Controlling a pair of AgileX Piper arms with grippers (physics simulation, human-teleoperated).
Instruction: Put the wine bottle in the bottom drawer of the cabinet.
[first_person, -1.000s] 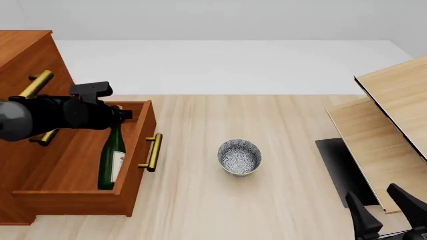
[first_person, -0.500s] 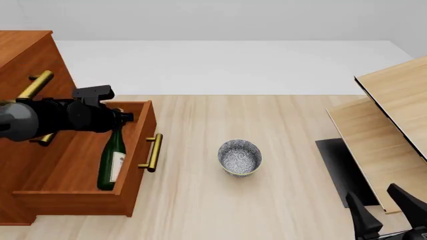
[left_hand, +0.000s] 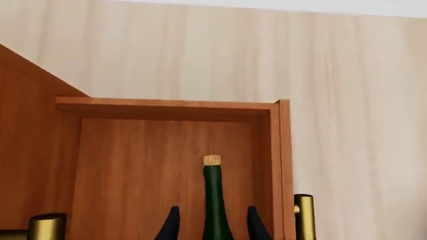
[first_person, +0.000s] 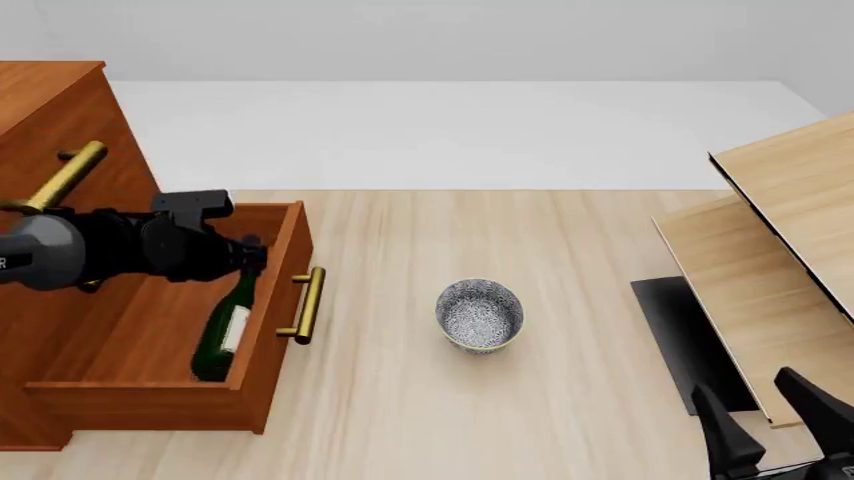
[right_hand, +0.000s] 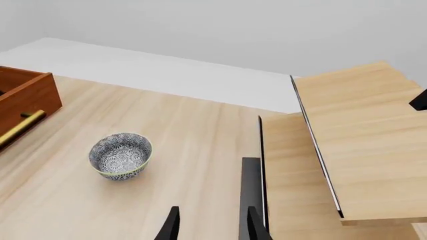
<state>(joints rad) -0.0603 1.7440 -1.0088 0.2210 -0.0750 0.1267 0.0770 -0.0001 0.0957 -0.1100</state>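
Left gripper, fingers parted either side of the bottle neck; bottle leans inside the open bottom drawer, long axis running toward the camera; right gripper open, well apart.

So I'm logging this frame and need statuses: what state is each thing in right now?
wine bottle: tilted, inside the drawer, neck between the fingers
bottom drawer: pulled open
cabinet: upper drawers closed
left gripper: around the bottle neck, grip unclear
right gripper: open, holding nothing
bowl: upright on the table, looks empty
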